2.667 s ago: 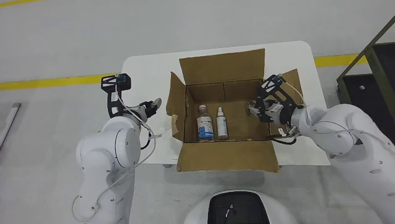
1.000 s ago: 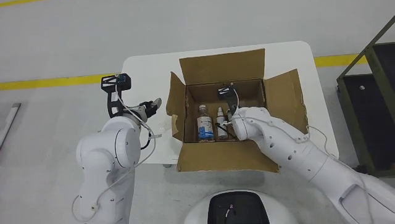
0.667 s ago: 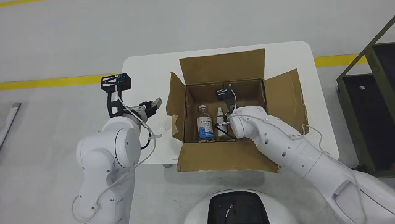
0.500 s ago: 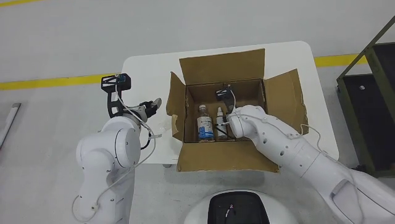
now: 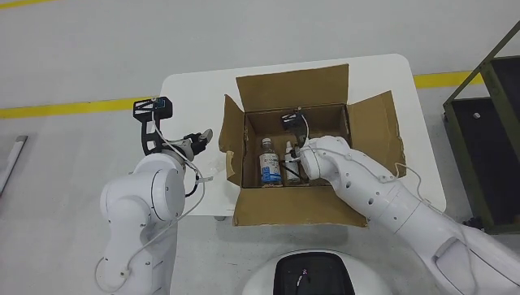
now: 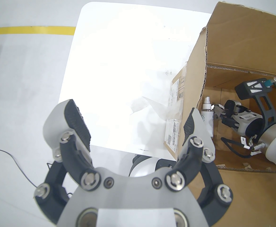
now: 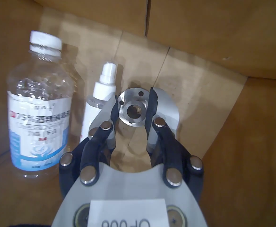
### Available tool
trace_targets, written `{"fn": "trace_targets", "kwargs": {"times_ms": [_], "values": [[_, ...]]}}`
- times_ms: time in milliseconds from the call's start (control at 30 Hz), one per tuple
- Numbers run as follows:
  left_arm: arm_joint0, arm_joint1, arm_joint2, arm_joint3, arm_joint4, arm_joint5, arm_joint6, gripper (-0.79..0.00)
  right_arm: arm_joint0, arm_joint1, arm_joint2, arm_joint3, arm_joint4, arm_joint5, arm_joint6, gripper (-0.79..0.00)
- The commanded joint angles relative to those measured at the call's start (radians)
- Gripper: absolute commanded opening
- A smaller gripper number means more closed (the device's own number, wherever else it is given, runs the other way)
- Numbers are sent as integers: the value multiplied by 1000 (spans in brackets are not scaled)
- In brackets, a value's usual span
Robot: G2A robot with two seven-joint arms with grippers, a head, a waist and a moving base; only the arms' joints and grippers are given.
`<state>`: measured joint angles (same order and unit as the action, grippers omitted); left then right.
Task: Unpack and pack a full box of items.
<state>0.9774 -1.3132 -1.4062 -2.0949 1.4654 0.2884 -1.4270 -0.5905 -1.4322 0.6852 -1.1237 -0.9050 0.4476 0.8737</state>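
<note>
**Round metal part between the right gripper's open jaws, low inside the box**

The metal part (image 7: 132, 109) lies loose on the box floor, the right gripper's jaws part open on either side. It sits just beside the spray bottle (image 7: 99, 96), which lies on the floor of the cardboard box (image 5: 292, 90), with the clear bottle (image 7: 39, 109) on the spray bottle's far side. The jaws aren't gripping the part, so treat it as loose. Watch the pad nearest the spray bottle, since a nudge would probably roll that bottle. The left gripper (image 6: 133, 124) hangs empty with jaws spread wide over the table (image 6: 119, 48), beside the box's outer wall and well clear of the work.
</note>
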Motion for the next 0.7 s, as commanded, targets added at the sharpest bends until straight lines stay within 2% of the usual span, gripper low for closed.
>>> {"fn": "trace_targets", "kwargs": {"times_ms": [0, 133, 233, 267, 300, 333, 467, 667], "values": [[0, 0, 0, 0, 0, 0, 0, 0, -20, 12, 31, -50, -17, -3, -5, -523], [0, 0, 0, 0, 0, 0, 0, 0, -93, 49, 124, -214, -69, -22, -25, -489], [0, 0, 0, 0, 0, 0, 0, 0, -184, 83, 222, -384, -110, -77, -63, -517], [0, 0, 0, 0, 0, 0, 0, 0, -221, 95, 260, -445, -128, -94, -78, -557], [0, 0, 0, 0, 0, 0, 0, 0, -258, 106, 299, -509, -134, -119, -93, -696], [0, 0, 0, 0, 0, 0, 0, 0, -297, 117, 346, -567, -124, -152, -109, -785], [0, 0, 0, 0, 0, 0, 0, 0, -434, 152, 534, -759, -116, -261, -171, -785], [0, 0, 0, 0, 0, 0, 0, 0, -598, 182, 821, -909, -20, -352, -224, -785]]}}
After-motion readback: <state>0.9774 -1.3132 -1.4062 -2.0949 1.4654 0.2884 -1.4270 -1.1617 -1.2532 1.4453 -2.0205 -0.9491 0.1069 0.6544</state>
